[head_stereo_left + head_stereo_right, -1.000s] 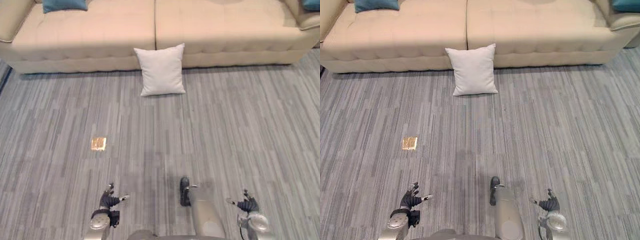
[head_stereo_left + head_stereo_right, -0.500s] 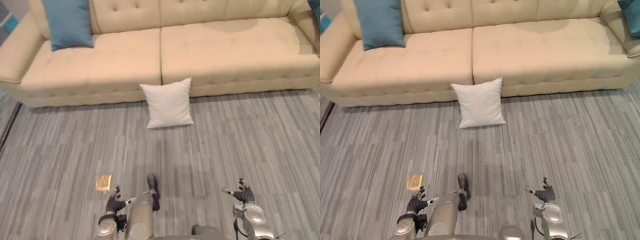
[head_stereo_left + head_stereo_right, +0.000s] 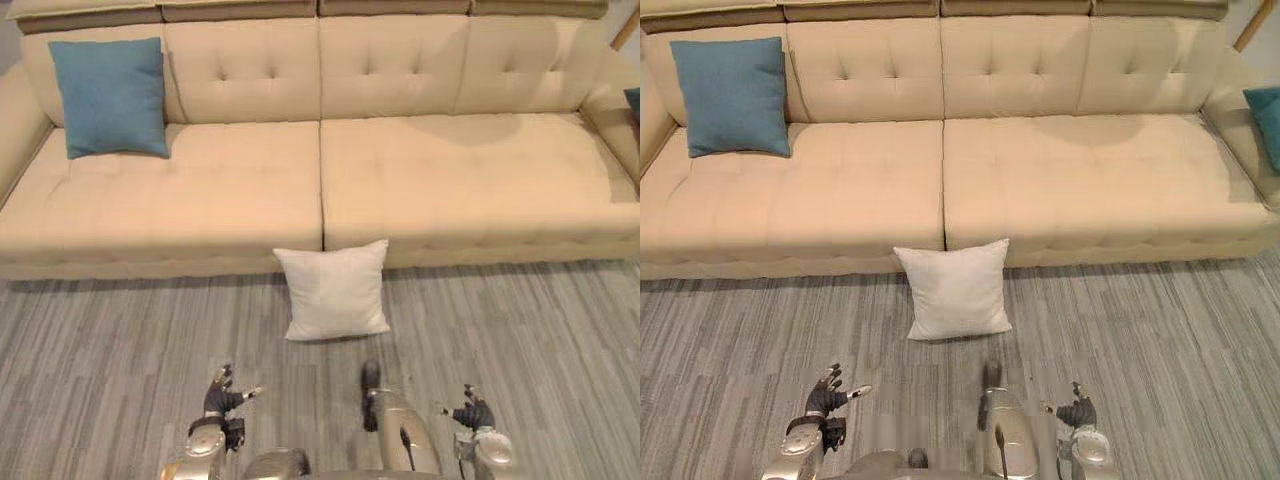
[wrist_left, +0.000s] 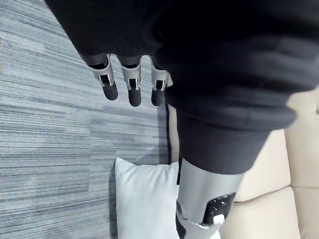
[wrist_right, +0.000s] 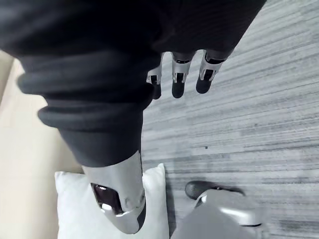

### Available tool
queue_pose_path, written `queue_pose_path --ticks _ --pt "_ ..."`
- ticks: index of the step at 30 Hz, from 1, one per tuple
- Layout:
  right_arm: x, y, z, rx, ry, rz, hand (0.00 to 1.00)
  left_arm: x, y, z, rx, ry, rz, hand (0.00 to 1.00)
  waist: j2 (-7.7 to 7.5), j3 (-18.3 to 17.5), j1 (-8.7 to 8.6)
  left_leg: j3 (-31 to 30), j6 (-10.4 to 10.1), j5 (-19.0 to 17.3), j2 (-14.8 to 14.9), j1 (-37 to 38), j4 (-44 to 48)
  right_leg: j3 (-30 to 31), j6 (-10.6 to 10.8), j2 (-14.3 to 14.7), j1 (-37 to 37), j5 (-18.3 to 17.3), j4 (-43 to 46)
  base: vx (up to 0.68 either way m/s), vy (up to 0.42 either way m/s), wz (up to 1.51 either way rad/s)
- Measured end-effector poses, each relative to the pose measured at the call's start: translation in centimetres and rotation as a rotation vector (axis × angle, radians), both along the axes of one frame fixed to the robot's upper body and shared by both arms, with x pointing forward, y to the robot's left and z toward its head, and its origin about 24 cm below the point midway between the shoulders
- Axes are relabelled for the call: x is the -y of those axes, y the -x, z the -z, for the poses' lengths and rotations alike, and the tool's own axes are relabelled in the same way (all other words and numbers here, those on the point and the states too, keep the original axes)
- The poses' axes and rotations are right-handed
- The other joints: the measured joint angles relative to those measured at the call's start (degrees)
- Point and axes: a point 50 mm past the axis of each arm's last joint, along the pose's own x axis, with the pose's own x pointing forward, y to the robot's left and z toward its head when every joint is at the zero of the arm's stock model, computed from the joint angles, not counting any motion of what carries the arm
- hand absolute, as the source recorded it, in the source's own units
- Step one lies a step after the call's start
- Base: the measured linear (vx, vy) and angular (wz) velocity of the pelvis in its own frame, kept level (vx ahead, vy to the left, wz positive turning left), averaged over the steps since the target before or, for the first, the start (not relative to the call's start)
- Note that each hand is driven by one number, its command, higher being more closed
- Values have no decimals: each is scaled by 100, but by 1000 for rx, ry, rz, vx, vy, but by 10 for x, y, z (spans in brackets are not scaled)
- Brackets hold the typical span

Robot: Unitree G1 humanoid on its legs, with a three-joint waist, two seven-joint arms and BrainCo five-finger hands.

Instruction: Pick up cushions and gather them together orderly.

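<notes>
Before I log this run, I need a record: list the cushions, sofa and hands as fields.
white cushion: on floor, against sofa front, at the seat seam
blue cushion: left seat, against backrest
second blue cushion: sofa's right end, partly cut off
left hand: open, empty, low
right hand: open, empty, low

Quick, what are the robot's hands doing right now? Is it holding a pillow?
Left hand: open, holding nothing.
Right hand: open, holding nothing.
</notes>
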Motion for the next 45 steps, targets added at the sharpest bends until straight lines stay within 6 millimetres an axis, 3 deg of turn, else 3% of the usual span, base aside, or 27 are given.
queue_pose_path --ticks 3,4,5,6,8,11,12,13,15,18,22,27,29,34,37,43,45 --pt "-2 5 1 -1 -13 23 0 7 -2 0 4 13 7 0 48 0 -85 -65 -215 91 322 -389 1220 -350 -146 46 307 -421 128 403 -251 54" --pt "-3 7 1 -2 -14 19 0 11 -1 1 1 26 6 0 72 17 -69 18 -455 208 638 -834 2308 -450 -214 133 611 -520 -5 303 -200 27" --pt "-4 4 -2 23 -12 15 0 15 0 2 0 39 3 0 115 8 43 266 -468 159 925 -1132 3034 -473 -257 252 854 -585 -141 288 -172 7" --pt "-4 2 -4 37 -10 15 0 18 0 3 -1 46 1 0 128 10 87 368 -435 130 1004 -1248 3156 -484 -259 271 957 -612 -188 257 -118 -11" --pt "-4 -11 -11 88 -4 9 0 29 -3 2 12 78 -1 0 154 -3 121 623 -277 37 1034 -1714 2725 -431 -273 265 1132 -666 -366 236 -54 -8" --pt "-7 -24 -17 133 -8 -3 0 31 -8 0 29 84 1 0 190 16 287 532 -303 110 809 -1940 1312 -111 -172 232 1062 -727 -261 207 75 -52" --pt "-8 -25 -18 137 -9 -3 0 32 -7 0 29 85 2 0 241 13 298 521 -322 215 771 -1927 1040 -55 -128 240 1050 -761 -210 158 177 -73" --pt "-8 -26 -18 140 -7 -4 0 34 -7 0 30 92 0 0 309 34 343 534 -256 749 774 -1890 780 142 -19 313 932 -861 -59 149 191 -74" --pt "-15 -30 -18 151 -21 -12 0 32 -11 -1 39 86 -5 0 263 40 374 729 -148 677 667 -1905 745 389 113 227 804 -877 -79 142 183 -57" --pt "-26 -50 -25 196 -24 -45 0 21 -37 -14 107 44 19 0 68 160 377 1114 -11 567 624 -2418 985 699 263 200 232 -767 -49 128 151 -46" --pt "-28 -76 -47 311 4 -48 0 12 -63 -35 208 -8 30 0 46 461 387 1174 71 366 754 -2709 1527 791 265 200 38 -753 122 59 98 -23" --pt "-21 -112 -81 466 75 -28 0 0 -110 -75 404 -24 -42 0 13 816 390 1032 114 219 898 -3576 2284 630 274 177 -780 -809 800 -70 3 6" --pt "-17 -138 -102 539 104 -19 0 -6 -136 -99 505 16 -124 0 54 1038 389 874 171 -116 985 -4275 2727 502 226 171 -1454 -1040 1262 -144 14 10" --pt "-19 -196 -163 714 105 -1 0 -18 -182 -158 713 104 -249 0 54 1493 374 712 284 -252 1109 -5896 3681 494 222 151 -3048 -1120 2164 -209 -11 1" --pt "-15 -229 -215 853 80 54 0 -24 -206 -200 848 176 -332 0 66 1610 390 615 346 -285 1233 -7048 4317 486 208 161 -4165 -1130 2759 -167 -28 0" --pt "-21 -259 -299 1064 59 77 0 -17 -230 -251 982 239 -321 0 67 1617 402 438 470 -358 1387 -8583 5255 482 204 173 -5670 -1176 3667 -116 -29 -1" --pt "-28 -265 -325 1126 57 57 0 -12 -239 -277 1044 231 -288 0 68 1617 398 370 475 -365 1393 -9073 5487 451 206 128 -6143 -1203 3917 -116 -29 10"
